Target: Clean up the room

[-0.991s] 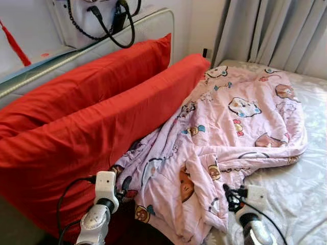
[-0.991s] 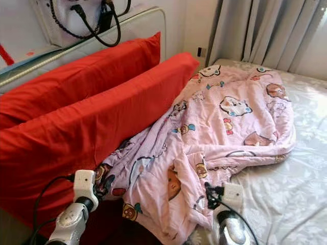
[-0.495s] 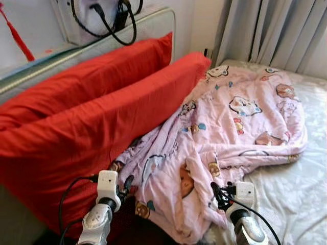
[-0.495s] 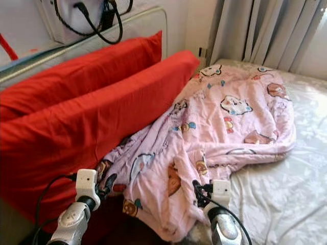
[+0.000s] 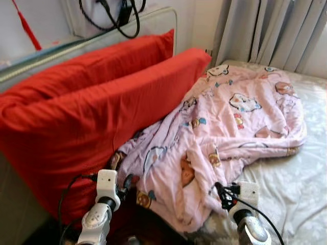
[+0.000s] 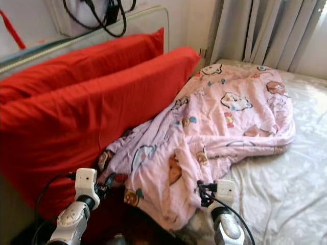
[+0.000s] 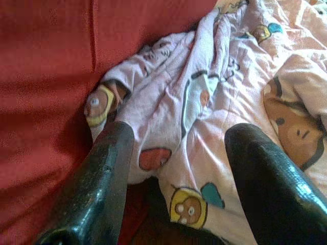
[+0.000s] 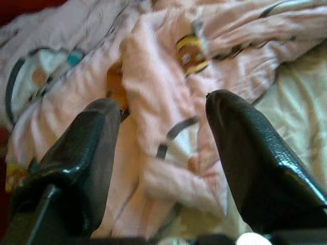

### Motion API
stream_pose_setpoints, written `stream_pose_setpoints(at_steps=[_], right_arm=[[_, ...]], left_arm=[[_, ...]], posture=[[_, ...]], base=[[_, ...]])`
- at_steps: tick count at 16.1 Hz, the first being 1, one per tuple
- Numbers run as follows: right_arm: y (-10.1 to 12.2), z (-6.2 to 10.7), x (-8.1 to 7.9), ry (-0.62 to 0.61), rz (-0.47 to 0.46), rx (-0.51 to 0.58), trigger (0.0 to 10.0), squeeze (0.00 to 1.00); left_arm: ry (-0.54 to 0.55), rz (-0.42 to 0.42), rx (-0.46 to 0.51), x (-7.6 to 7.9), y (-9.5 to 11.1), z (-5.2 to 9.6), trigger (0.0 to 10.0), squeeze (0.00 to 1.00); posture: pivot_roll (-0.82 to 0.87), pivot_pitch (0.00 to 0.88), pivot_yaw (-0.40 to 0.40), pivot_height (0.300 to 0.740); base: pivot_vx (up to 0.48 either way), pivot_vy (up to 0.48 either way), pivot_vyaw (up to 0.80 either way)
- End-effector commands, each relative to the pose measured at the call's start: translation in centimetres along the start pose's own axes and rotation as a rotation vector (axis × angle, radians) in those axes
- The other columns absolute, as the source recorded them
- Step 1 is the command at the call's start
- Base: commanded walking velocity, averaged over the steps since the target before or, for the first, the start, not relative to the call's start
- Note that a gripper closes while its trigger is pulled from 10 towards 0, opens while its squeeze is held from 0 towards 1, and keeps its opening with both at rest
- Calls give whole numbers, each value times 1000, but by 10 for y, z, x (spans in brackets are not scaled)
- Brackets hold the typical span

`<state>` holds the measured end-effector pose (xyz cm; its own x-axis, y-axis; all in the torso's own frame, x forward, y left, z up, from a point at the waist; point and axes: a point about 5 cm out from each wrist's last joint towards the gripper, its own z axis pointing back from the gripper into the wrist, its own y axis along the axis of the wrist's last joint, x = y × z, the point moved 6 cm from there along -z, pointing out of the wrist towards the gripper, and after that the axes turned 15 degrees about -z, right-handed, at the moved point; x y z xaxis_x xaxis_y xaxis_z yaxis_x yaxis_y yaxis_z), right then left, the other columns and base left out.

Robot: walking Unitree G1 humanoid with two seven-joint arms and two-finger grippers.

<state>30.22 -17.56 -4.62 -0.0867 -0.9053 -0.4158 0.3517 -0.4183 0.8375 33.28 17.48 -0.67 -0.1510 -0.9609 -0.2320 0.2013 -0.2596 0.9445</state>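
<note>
A crumpled pink blanket (image 5: 230,122) with cartoon prints lies across the bed, its near hem bunched toward me. Two big red pillows (image 5: 97,112) lean against the headboard on the left, and the blanket's edge is tucked against the front one. My left gripper (image 5: 125,186) hovers open at the blanket's near left corner; in the left wrist view its fingers (image 7: 110,168) frame the printed fabric (image 7: 194,117) without touching it. By the blanket's near hem my right gripper (image 5: 223,195) is open too, and the folds (image 8: 163,76) lie just beyond its fingers (image 8: 240,153).
A pale patterned sheet (image 5: 296,194) covers the mattress on the right. Grey curtains (image 5: 276,30) hang behind the bed. Black cables (image 5: 122,15) dangle from a white unit above the headboard (image 5: 76,43). A dark gap (image 5: 148,229) lies below the blanket's near edge.
The whole picture has shifted a little, so the camera moved. My right gripper has edged left toward the blanket's hem. Both grippers stay open.
</note>
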Motion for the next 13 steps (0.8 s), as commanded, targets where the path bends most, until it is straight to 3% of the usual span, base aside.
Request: stream_pose_setpoints(at_steps=[1, 11, 13], right_arm=[[-6, 1, -1, 2, 5, -24, 10000, 0], [-6, -2, -2, -15, -16, -34, 10000, 0], [-5, -2, -2, -15, -19, -25, 10000, 0]], left_arm=[[1, 9, 2, -1, 3, -3, 10000, 0], [8, 8, 11, -4, 9, -6, 10000, 0], [10, 7, 11, -5, 9, -6, 10000, 0]], posture=[[6, 0, 24, 655], [18, 25, 21, 655], [17, 29, 21, 635]], base=[[0, 0, 0], [0, 0, 0], [0, 0, 0]])
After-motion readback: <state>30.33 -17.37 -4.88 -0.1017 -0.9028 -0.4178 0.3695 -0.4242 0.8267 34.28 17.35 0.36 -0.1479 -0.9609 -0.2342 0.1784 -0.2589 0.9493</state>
